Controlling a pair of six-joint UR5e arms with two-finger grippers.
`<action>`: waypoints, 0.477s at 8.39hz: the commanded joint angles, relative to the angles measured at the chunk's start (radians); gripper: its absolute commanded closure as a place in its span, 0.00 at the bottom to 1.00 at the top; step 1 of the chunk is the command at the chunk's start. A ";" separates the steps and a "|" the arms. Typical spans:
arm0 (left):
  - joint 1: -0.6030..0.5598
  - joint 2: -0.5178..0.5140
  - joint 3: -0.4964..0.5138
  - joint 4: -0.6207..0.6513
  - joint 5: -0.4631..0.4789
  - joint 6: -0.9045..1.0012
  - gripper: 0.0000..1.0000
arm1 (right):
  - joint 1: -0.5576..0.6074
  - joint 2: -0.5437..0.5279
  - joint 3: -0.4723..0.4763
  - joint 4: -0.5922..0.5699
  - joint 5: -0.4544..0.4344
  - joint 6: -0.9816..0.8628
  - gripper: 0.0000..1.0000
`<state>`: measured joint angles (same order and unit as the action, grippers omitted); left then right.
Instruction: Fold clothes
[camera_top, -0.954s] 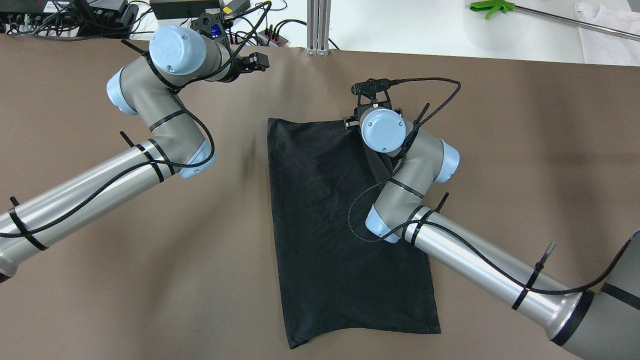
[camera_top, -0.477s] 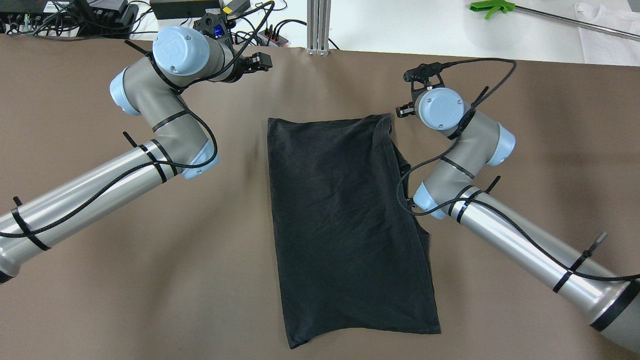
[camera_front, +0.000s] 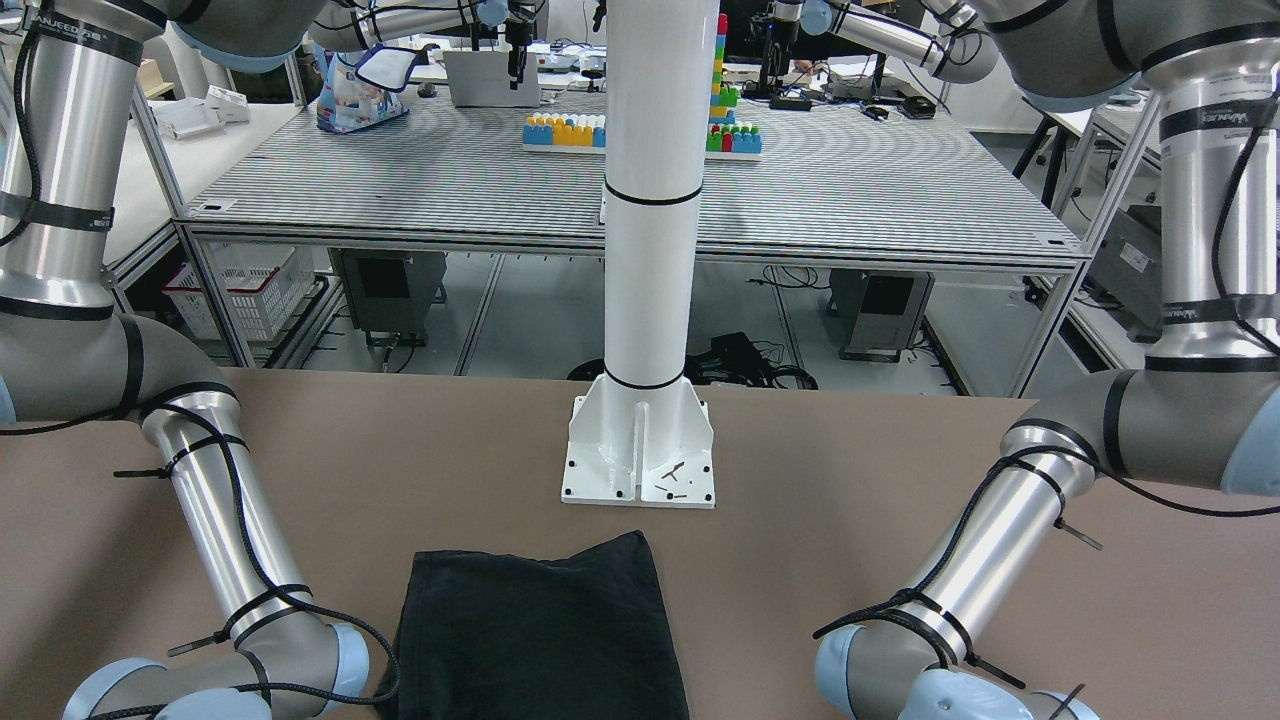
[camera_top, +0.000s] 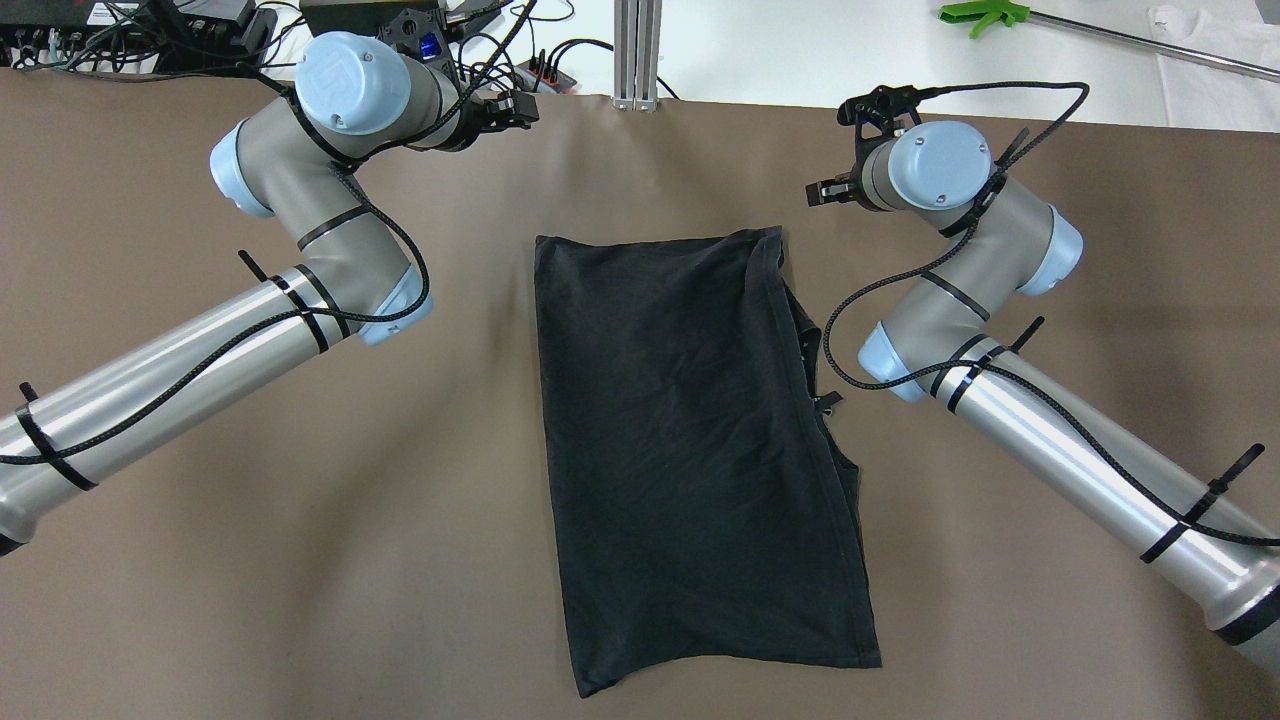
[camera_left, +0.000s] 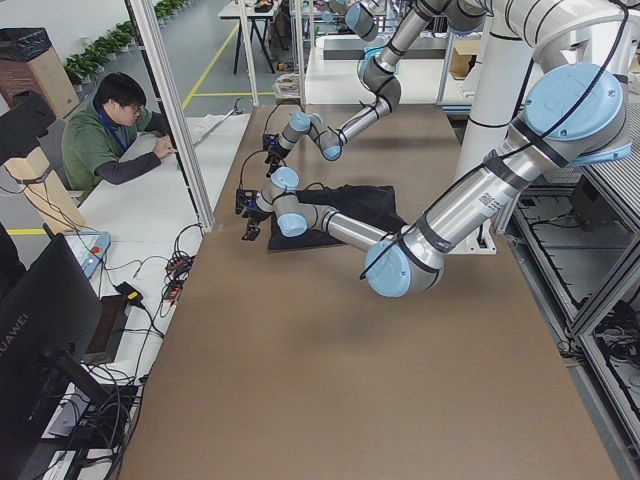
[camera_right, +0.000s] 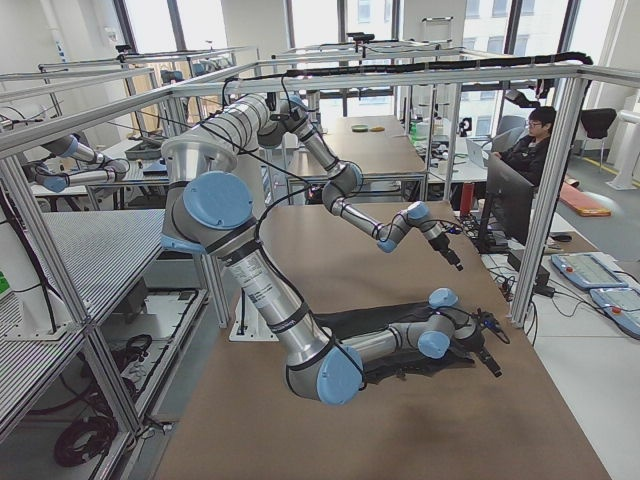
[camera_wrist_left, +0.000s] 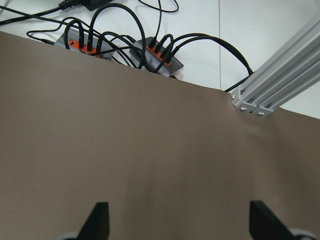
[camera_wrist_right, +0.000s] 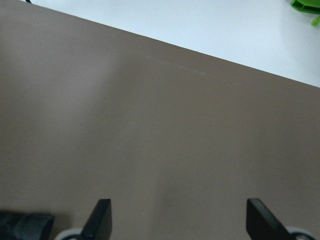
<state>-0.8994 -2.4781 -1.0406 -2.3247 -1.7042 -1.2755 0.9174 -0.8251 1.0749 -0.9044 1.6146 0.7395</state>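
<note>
Check the right gripper (camera_top: 822, 192) first. In the right wrist view its fingers (camera_wrist_right: 101, 216) stand wide apart, with nothing but bare table between them. It hangs just beyond the far right corner of the black cloth (camera_top: 690, 450), off the fabric and not touching it. A dark scrap at the lower left of that wrist view is probably this corner.

The left gripper (camera_top: 515, 108) is also spread apart and empty. It sits at the far table edge (camera_top: 300, 560), well apart from the cloth's far left corner and out to the left of it. The right arm is therefore the nearer of the two.

The cloth lies flat at mid-table. Its long axis runs from the far edge back toward the robot, and its near end stops short of the white pillar's base plate (camera_front: 640, 462). The right long edge shows stacked, uneven layers; the left long edge is clean.

Judgement: any next fold across the long axis starts from the two far corners. You need a short reach for the right gripper and a longer one for the left.
</note>
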 joint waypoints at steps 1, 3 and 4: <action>-0.007 -0.007 -0.001 -0.001 -0.009 0.001 0.00 | 0.003 -0.018 0.104 -0.015 0.153 0.142 0.05; -0.013 -0.007 -0.003 -0.001 -0.009 0.001 0.00 | -0.009 -0.098 0.221 -0.022 0.267 0.301 0.05; -0.015 -0.007 -0.003 -0.001 -0.009 0.001 0.00 | -0.043 -0.141 0.261 -0.021 0.269 0.364 0.05</action>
<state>-0.9105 -2.4846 -1.0424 -2.3255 -1.7131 -1.2747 0.9136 -0.8883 1.2472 -0.9231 1.8365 0.9710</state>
